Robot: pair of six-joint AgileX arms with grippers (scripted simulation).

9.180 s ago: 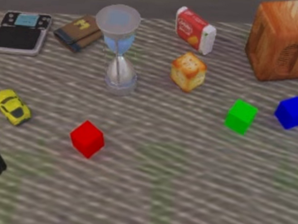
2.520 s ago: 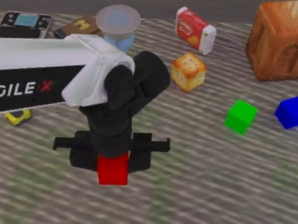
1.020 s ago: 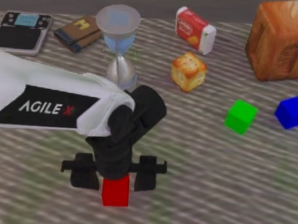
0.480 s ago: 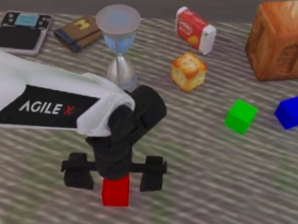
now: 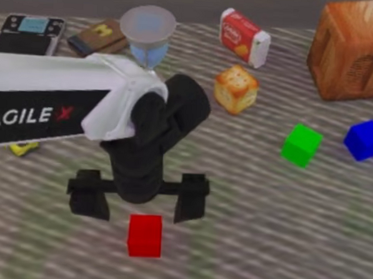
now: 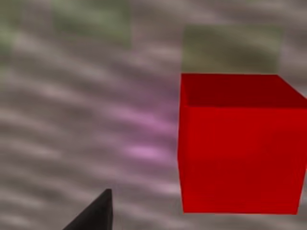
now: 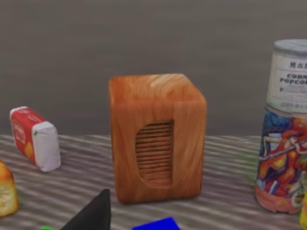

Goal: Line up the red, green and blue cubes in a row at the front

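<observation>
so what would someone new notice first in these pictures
The left arm reaches in from the table's left, its open tool just behind the red cube, which sits alone on the table at the front. Off to the right lie the green cube and blue cube, with a big wooden block behind them.

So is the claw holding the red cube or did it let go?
Let go. The left end effector is open, fingers spread apart, above the red cube, which sits free on the table.
</observation>
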